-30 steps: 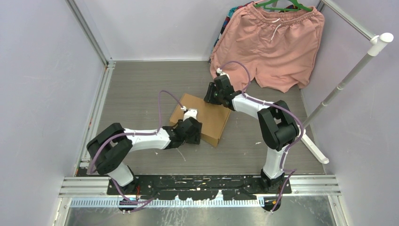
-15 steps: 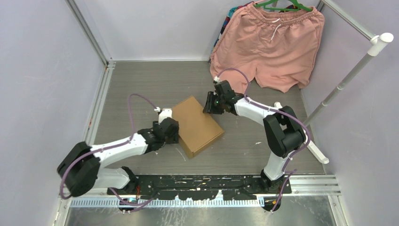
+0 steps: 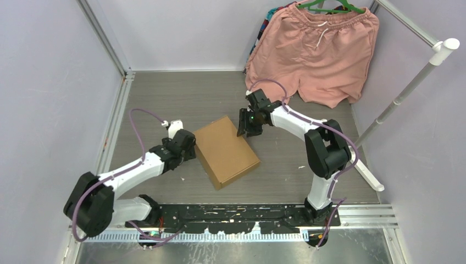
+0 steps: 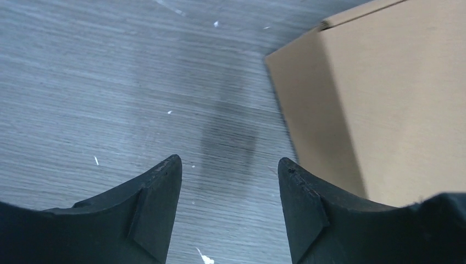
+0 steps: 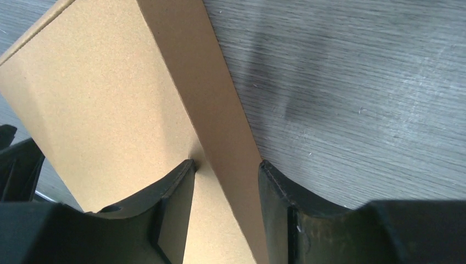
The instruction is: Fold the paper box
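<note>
Nearest the bases, the left gripper point(image 4: 228, 165) hovers low over the table point(image 3: 165, 104), just beside the left wall of the paper box point(image 3: 226, 151), its jaws spread with only bare tabletop between them. The box lies mid-table, closed into a shallow rectangle. At its far right corner the right gripper point(image 5: 226, 165) straddles the upper edge, one finger over the lid and one outside the wall, but I cannot tell whether it pinches the cardboard. Folding looks all but done, apparently a last seating of that edge, so the next move likely calls for lifting clear without dragging the lid open.
</note>
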{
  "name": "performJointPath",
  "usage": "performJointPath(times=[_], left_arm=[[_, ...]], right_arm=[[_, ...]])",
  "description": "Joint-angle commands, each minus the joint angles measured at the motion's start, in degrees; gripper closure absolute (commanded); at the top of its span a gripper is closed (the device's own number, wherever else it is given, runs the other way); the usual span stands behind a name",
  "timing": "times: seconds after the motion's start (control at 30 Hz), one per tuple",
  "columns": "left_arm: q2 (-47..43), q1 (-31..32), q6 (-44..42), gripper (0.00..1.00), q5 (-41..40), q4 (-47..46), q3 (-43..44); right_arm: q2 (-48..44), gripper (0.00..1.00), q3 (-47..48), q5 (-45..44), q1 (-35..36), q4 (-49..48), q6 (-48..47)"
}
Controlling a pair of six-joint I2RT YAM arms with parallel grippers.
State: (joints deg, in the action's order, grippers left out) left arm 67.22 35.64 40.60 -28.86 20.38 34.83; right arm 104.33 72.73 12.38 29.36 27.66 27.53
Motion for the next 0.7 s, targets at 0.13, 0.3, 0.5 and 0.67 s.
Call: performJointPath(times=[0.13,0.3,0.5,0.67], left_arm=[[6.83,-5.89,1.05,0.47,2.07,-5.70,1.11],[10.77,-7.10,0.30,0.62,1.49,-8.05,3.39],[14.31,-7.94,-0.07,0.63,1.15,-12.23,4.81],[14.81,-10.04,-0.32,0.63,-0.03,-15.47,4.66]], right_arm=[[7.26,0.48,3.88,-10.26,-1.14,9.38,-5.41],[9.67,0.49,5.41,-9.06,-1.24,7.92,-6.43],[10.04,0.51,3.87,-6.97,-1.26,6.87,-6.94],[9.16,0.51,1.44,-5.84,-1.24,6.21,-7.55]])
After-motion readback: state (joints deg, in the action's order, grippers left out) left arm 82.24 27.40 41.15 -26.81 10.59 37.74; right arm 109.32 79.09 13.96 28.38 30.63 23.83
